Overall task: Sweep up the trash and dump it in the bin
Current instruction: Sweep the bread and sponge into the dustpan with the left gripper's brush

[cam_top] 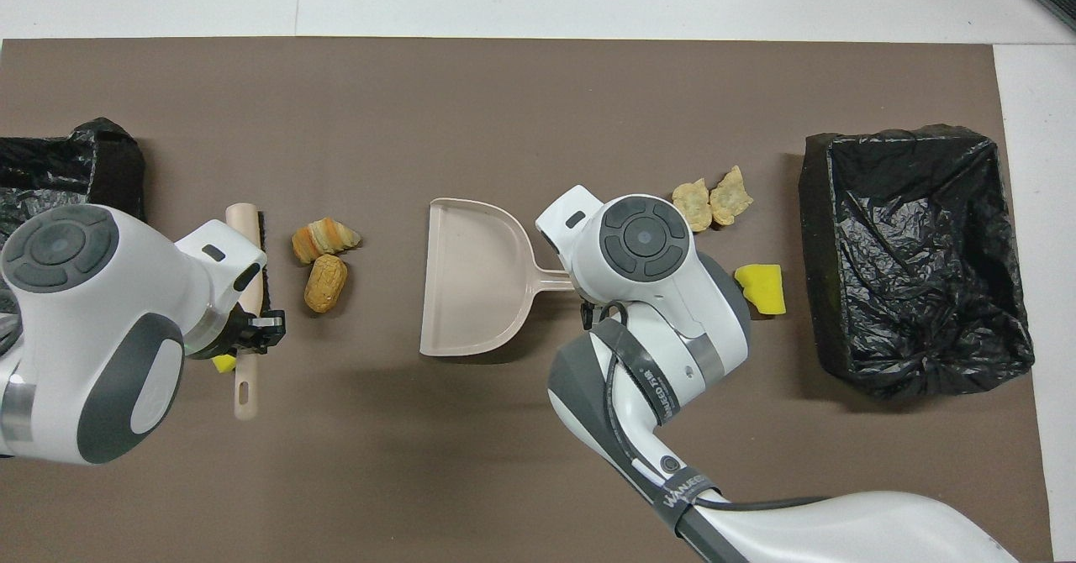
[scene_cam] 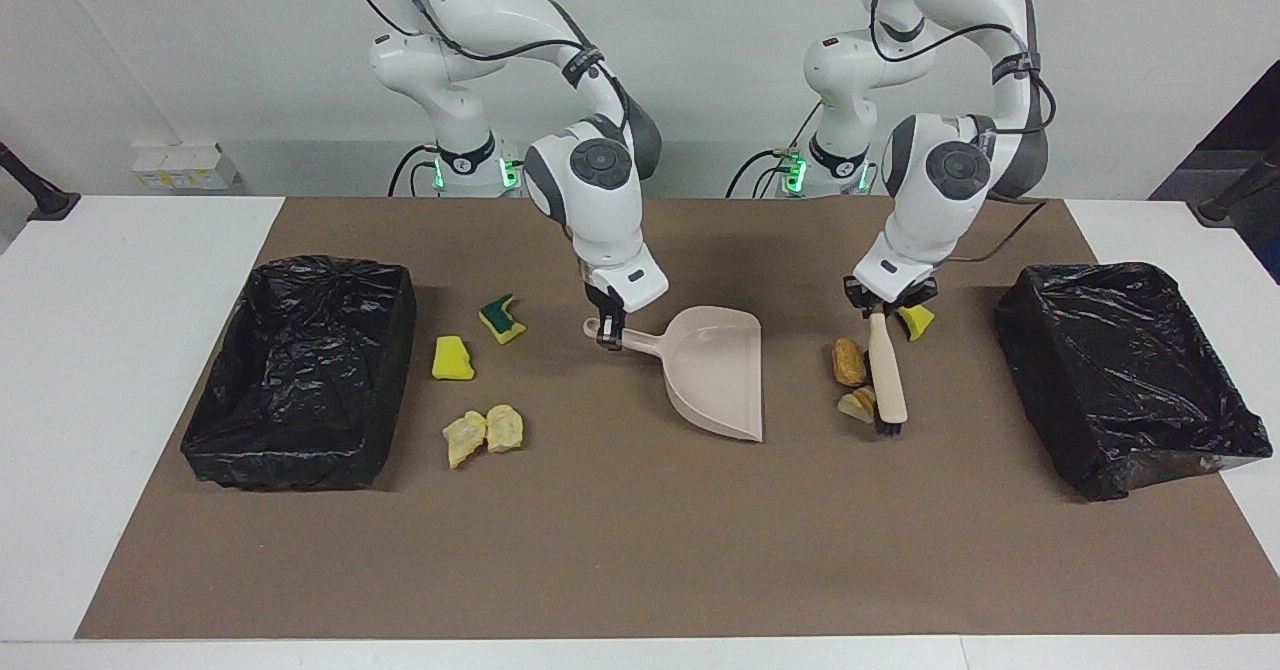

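Observation:
My right gripper (scene_cam: 609, 334) is shut on the handle of the beige dustpan (scene_cam: 716, 370), which is held up mid-table (cam_top: 471, 277). My left gripper (scene_cam: 880, 302) is shut on the handle of the beige brush (scene_cam: 888, 375), which is held above the mat with its bristles pointing away from the robots. Two bread chunks (scene_cam: 849, 361) (scene_cam: 858, 405) lie beside the brush, on the dustpan's side. A yellow sponge bit (scene_cam: 914, 321) lies under the left gripper. Toward the right arm's end lie a green-topped sponge (scene_cam: 502, 318), a yellow sponge (scene_cam: 452, 358) and two crumbly chunks (scene_cam: 465, 437) (scene_cam: 504, 427).
A black-lined bin (scene_cam: 290, 460) stands at the right arm's end of the brown mat, and another (scene_cam: 1150, 465) at the left arm's end. The overhead view shows the bread chunks (cam_top: 325, 239) (cam_top: 324, 283), the yellow sponge (cam_top: 761, 288) and the crumbly chunks (cam_top: 710, 202).

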